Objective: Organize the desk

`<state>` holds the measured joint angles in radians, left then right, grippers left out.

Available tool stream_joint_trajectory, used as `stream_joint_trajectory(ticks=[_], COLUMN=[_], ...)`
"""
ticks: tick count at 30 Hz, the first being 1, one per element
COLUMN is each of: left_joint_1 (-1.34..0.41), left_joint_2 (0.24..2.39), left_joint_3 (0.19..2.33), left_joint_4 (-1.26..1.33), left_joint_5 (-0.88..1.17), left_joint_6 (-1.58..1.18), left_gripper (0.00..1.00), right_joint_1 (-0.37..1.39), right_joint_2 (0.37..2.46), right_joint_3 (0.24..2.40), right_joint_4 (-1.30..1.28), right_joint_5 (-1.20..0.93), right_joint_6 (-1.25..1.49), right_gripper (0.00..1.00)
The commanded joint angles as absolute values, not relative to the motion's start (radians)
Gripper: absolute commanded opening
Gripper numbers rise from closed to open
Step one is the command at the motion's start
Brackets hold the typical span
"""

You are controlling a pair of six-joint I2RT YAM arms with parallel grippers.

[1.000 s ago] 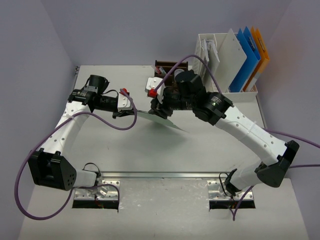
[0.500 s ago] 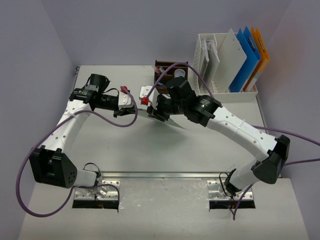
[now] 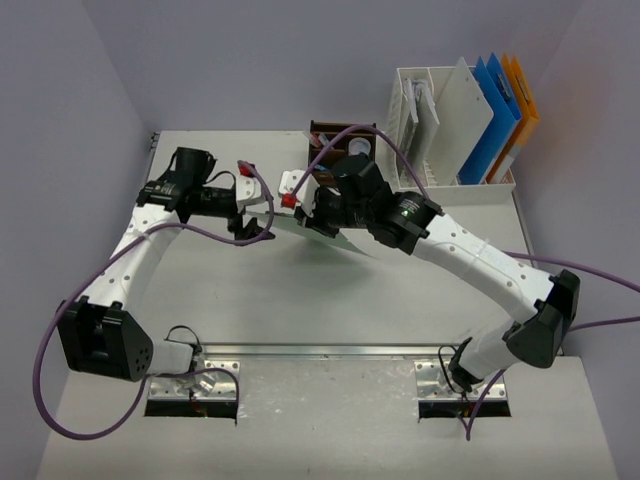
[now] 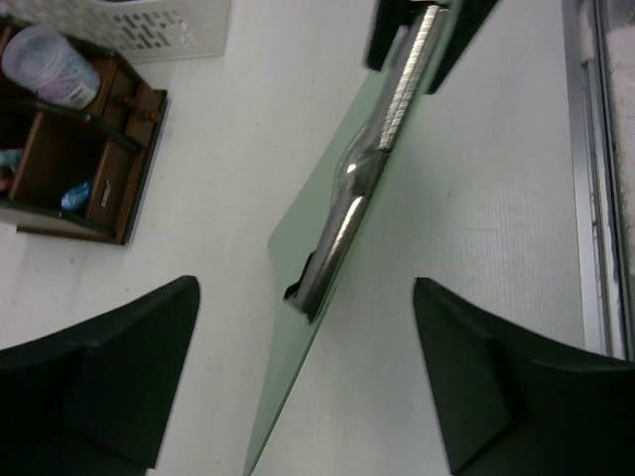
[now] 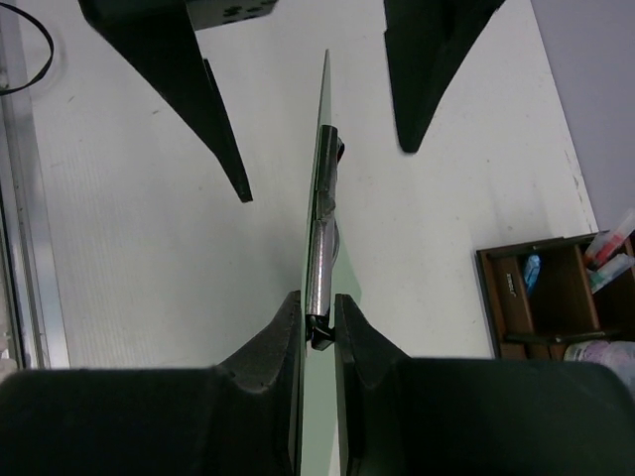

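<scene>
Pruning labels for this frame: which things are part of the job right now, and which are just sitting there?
In play:
- clipboard, clamped at its metal clip by the right gripper
- left gripper, open, a finger on either side of it
- desk

Lying about:
- pen organizer
- file rack with folders

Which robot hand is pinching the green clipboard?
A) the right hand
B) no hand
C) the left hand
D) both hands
A: the right hand is squeezed shut on the metal clip of the green clipboard. The left hand is wide open, with a finger on each side of the board and neither one touching it.
</scene>
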<state>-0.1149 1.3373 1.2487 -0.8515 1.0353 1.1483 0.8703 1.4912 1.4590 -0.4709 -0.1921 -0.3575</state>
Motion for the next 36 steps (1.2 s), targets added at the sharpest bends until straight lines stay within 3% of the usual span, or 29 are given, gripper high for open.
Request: stream_joint_trajectory(ticks=[1,4,7,11,20,31,36], left_joint_1=[-0.024,0.094,0.123,0.124,0.123,0.123,0.123], left_joint_2=[1.203,1.158,1.158,1.188,1.12,1.122,1.121], left_joint_3=[1.187,1.179,1.242,1.356,1.278,1.255,1.23], left_joint_4=[-0.413,-0.19,-0.184,-0.342,-0.299,-0.289,-0.262], left_joint_5=[1.038,0.975,0.744,0.696,0.709,0.794,0.792], left_joint_6=[0.643,0.26,0.045,0.044,-0.024,-0.04,-0.038], left_gripper=[0.99,1.0,1.0,1.0,1.0,1.0,1.0], right_joint_1=[0.856,0.829,0.779,0.698,0.567,0.181,0.055], right_joint_2=[1.351,1.271,1.21,1.152,1.213,1.499,1.569], right_joint_3=[1.444,1.421,1.41,1.435,1.559,2.022,2.059], right_joint_4=[-0.454,-0.439,-0.403,-0.319,0.029,-0.152,-0.201], right_joint_5=[-0.128,-0.069,-0.016,0.041,0.268,0.054,-0.034], right_joint_6=[-0.279,-0.224,-0.148,-0.063,-0.242,-0.118,-0.045], right_gripper=[0.0,0.0,0.0,0.0,0.0,0.0,0.0])
